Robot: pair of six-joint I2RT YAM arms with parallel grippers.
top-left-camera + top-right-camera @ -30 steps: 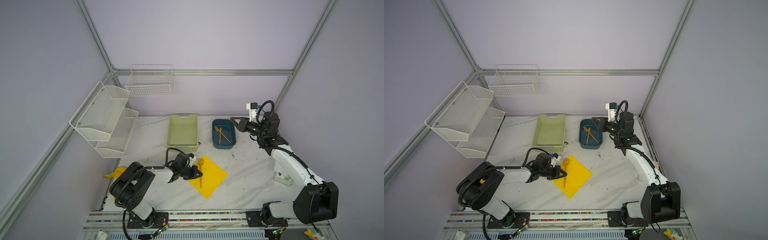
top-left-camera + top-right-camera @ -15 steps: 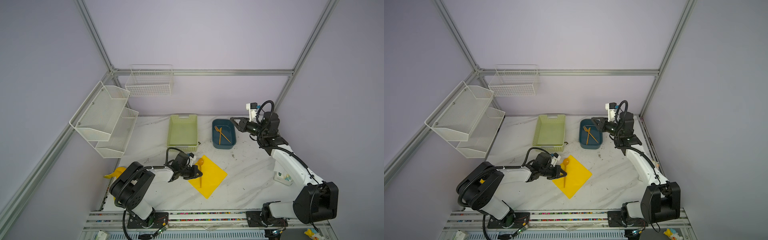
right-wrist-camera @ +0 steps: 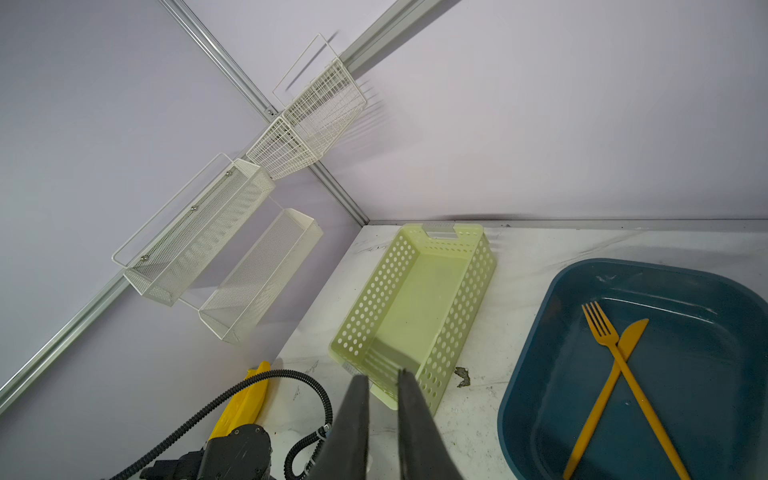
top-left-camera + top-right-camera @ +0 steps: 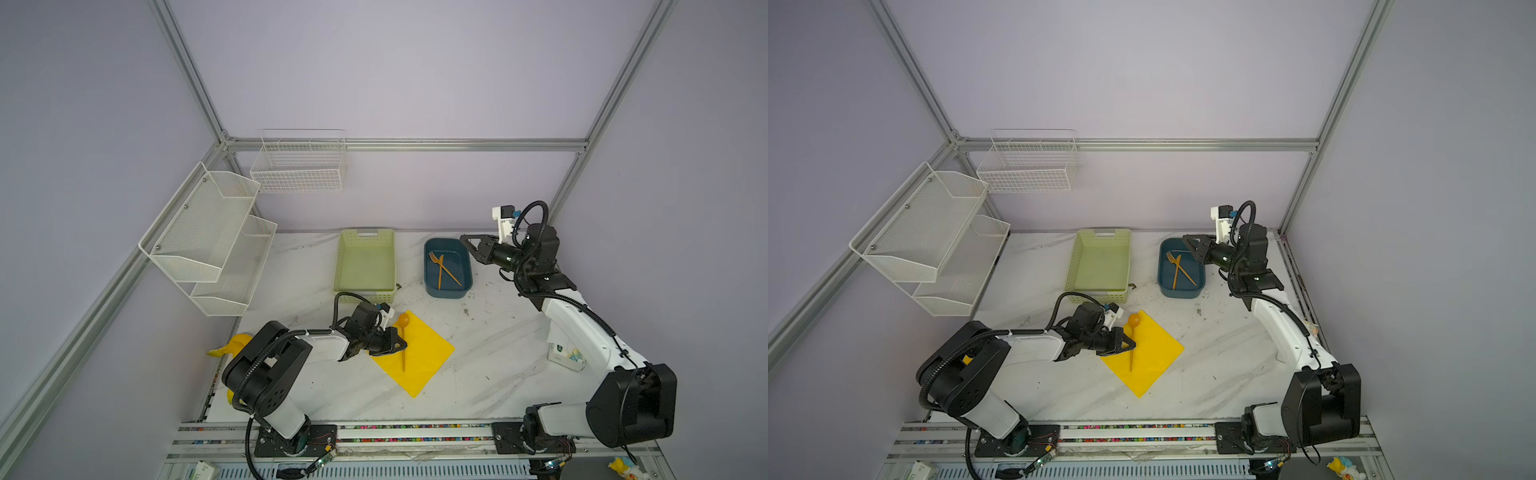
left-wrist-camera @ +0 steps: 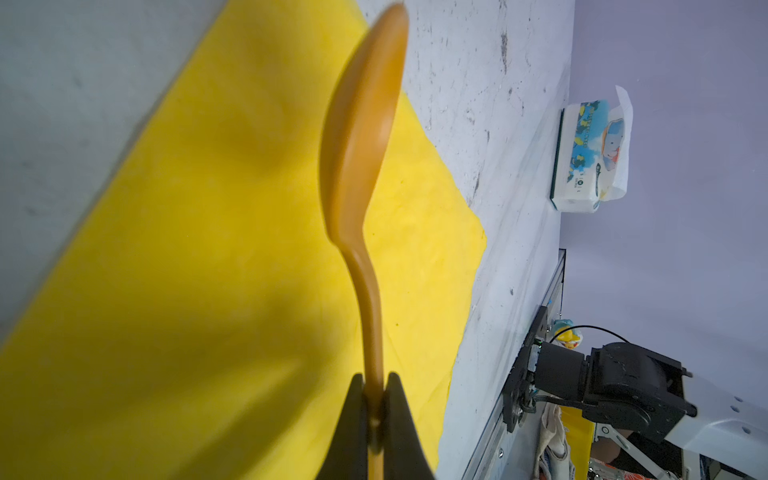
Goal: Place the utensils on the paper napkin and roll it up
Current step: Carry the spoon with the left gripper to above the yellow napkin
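The yellow paper napkin lies flat as a diamond near the table's front middle. An orange spoon lies lengthwise over the napkin's left part, its bowl at the far corner. My left gripper is shut on the spoon's handle, low over the napkin. The fork and knife lie crossed in the dark blue tub. My right gripper hovers at the tub's far right rim, jaws slightly apart with nothing between them.
A pale green perforated basket stands left of the tub. White wire shelves hang on the left wall. A yellow banana toy lies at the table's left edge. A wipes pack sits under the right arm.
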